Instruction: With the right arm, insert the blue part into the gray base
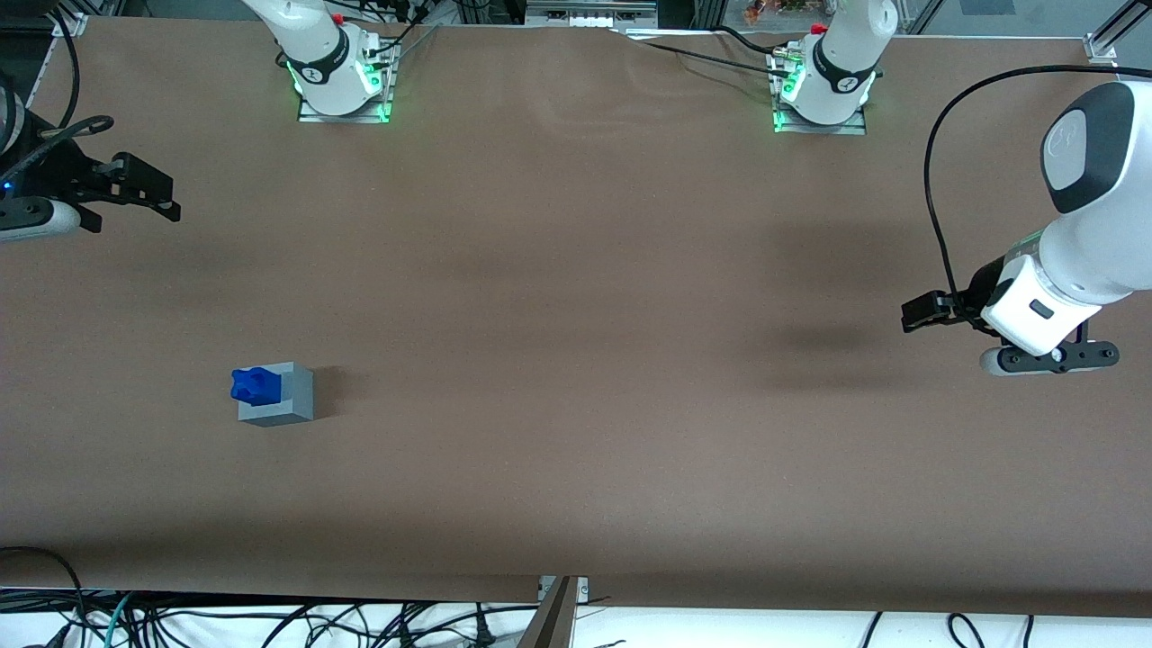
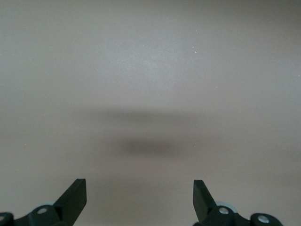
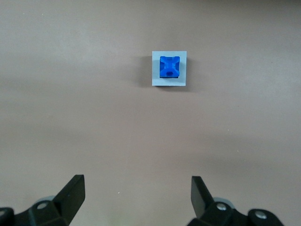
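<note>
The blue part [image 1: 256, 385] sits in the top of the gray base [image 1: 292, 405], standing up out of it, on the brown table toward the working arm's end. In the right wrist view the blue part [image 3: 169, 66] shows centred in the gray base [image 3: 156, 81] from above. My right gripper [image 1: 166, 200] is open and empty. It hangs well above the table, farther from the front camera than the base and apart from it. Its two black fingers [image 3: 73, 190] stand wide apart in the wrist view, with only bare table between them.
The two arm mounts [image 1: 344, 94] [image 1: 821, 103] stand at the table edge farthest from the front camera. Loose cables [image 1: 270, 621] lie below the table edge nearest to it. The brown table [image 1: 576, 360] carries nothing else.
</note>
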Action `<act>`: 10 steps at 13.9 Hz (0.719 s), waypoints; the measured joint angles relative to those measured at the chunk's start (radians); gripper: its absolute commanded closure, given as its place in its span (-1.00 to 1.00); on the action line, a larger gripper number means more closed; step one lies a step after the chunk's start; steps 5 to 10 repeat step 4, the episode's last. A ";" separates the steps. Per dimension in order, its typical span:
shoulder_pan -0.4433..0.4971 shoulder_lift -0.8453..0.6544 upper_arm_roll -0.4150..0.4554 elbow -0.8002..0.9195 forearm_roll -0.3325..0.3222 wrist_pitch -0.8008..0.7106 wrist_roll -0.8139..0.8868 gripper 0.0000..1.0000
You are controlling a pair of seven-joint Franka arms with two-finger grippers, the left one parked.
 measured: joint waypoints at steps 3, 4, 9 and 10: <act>0.045 0.000 -0.044 0.000 0.000 -0.001 -0.002 -1.00; 0.047 0.000 -0.044 0.000 0.000 -0.001 -0.002 -1.00; 0.047 0.000 -0.044 0.000 0.000 -0.001 -0.002 -1.00; 0.047 0.000 -0.044 0.000 0.000 -0.001 -0.002 -1.00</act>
